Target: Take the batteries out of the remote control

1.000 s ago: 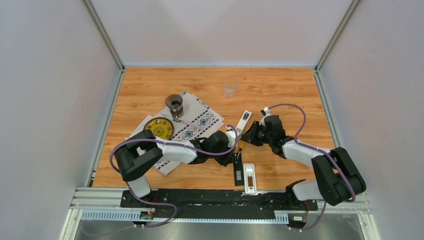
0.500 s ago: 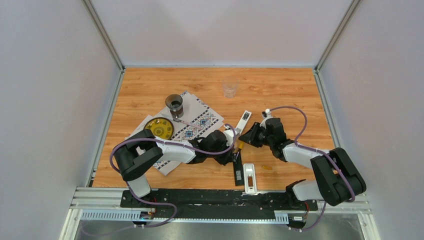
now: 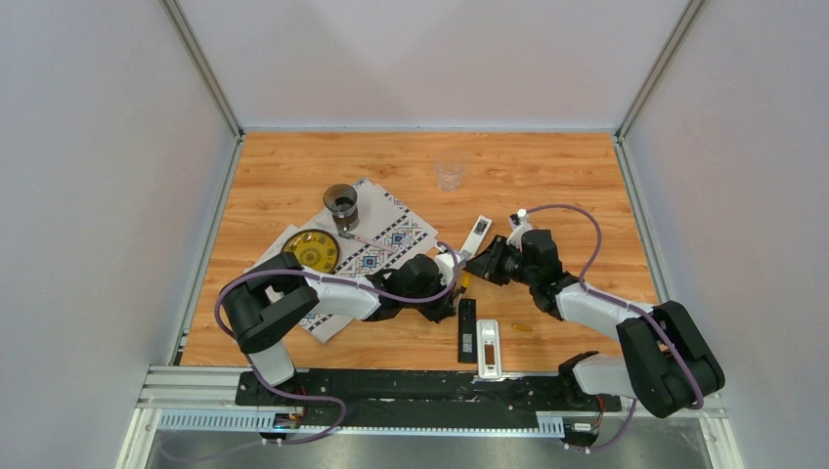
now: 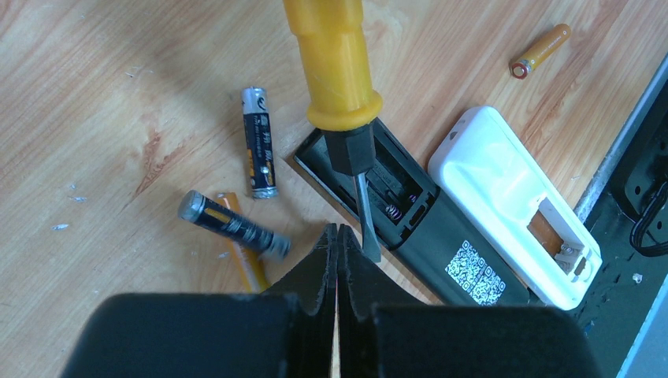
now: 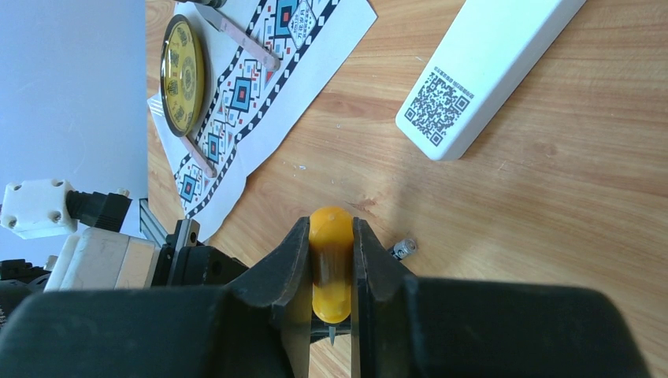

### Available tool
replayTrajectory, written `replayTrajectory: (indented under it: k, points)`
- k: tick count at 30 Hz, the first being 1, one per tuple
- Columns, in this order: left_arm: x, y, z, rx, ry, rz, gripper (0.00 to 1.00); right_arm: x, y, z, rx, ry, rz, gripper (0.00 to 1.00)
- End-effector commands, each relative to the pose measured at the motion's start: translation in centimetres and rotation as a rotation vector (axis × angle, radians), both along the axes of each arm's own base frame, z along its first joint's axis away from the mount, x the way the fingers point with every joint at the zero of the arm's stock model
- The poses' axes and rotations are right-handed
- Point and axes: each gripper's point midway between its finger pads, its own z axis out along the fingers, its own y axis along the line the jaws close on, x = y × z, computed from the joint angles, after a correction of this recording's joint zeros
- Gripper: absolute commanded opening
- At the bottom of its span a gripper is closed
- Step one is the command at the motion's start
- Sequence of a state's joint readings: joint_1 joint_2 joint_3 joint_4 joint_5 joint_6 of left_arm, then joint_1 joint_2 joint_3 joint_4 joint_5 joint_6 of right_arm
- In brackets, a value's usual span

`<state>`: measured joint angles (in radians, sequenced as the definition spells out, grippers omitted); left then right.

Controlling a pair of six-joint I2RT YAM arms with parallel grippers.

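1. We see the right gripper [image 5: 331, 240] clamped narrow on the screwdriver [image 4: 335, 63] handle. The blade points down, its tip at the edge of the black remote [image 4: 465, 264], just beside the left gripper [image 4: 337, 236].
2. The left gripper is fully closed with nothing between its jaws. We cannot tell whether it touches the black remote.
3. The black remote's bay [image 4: 386, 169] is open with its springs showing. We see no cell in it.
4. There are 4 batteries loose on the table [image 4: 94, 94]. The grey battery [image 4: 259, 142] lies alone. The dark battery [image 4: 228, 224] lies across an orange battery [image 4: 248, 269]. The far battery [image 4: 539, 51] is well apart, beyond the white remote [image 4: 488, 165].
5. The white remote lies just beside the black remote, cover off. Bare table shows through its opening; we judge that none is left to unload.
6. Key relation: the white remote's empty opening lies across the black remote from the blade tip, toward the table's near edge, with its long axis along the remote.
7. Both grippers are near. The white remote sits on the right arm's side and that arm carries the tool, so we judge the move falls to it.
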<state>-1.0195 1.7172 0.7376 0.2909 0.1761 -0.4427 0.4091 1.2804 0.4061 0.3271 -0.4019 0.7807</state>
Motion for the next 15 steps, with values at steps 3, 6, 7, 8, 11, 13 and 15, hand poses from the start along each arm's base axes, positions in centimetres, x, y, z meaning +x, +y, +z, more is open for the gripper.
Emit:
replayTrajectory:
  k: [3,6,7,8,11,13,15]
  points:
    - [-0.7,2.9,-1.1,0.109,0.007,0.006,0.00,0.7,0.1,1.5,-0.005,-0.058,0.002,0.00]
    - [-0.5,3.0,0.1,0.096,-0.017,0.007,0.00,0.8,0.1,2.2,-0.004,-0.074,0.000,0.00]
    - [-0.5,3.0,0.4,0.087,-0.025,0.003,0.00,0.7,0.0,2.3,-0.008,-0.073,0.000,0.00]
    - [-0.5,2.9,1.4,0.065,-0.040,-0.001,0.00,0.8,0.0,2.7,-0.006,-0.081,-0.003,0.00]
    - [-0.5,2.8,3.6,0.005,-0.078,-0.007,0.05,0.7,-0.2,4.0,-0.005,-0.113,-0.004,0.00]
    - [-0.6,3.0,4.7,-0.028,-0.098,-0.003,0.13,0.6,-0.4,5.3,-0.001,-0.143,-0.009,0.00]
    - [-0.5,3.2,6.7,-0.081,-0.136,0.009,0.24,0.7,-0.6,6.3,-0.010,-0.175,-0.015,0.00]
